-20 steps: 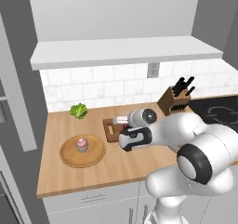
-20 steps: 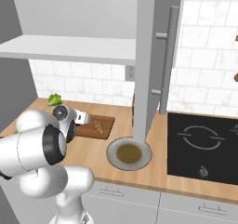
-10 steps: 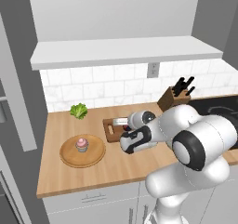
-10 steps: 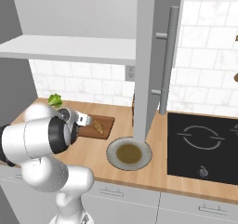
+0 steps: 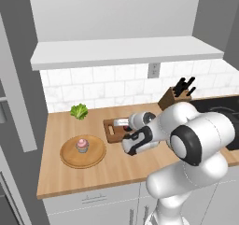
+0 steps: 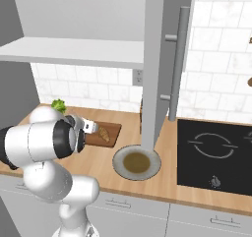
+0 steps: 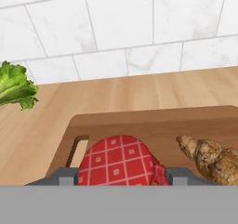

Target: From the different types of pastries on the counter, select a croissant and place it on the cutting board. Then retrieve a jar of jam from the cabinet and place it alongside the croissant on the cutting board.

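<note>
Between the hand's (image 7: 122, 181) tips, the red-checked-lidded jam jar (image 7: 122, 161) has come down beside the golden ridged croissant (image 7: 211, 159) on the dark-brown wooden cutting board (image 7: 153, 125), held; release remains.

jar of jam (image 7: 119, 161) body and croissant (image 7: 211, 160) cut off below.

In the hand view, the board (image 7: 139, 125) is laid across the lower half on the bench (image 7: 42, 121), its slot at lower left. The jar (image 7: 122, 161) is seen at bottom centre on the board, the croissant (image 7: 211, 160) beside it at lower right. Lettuce (image 7: 16, 86) is found at the left edge, before the wall tiles (image 7: 121, 28).
</note>
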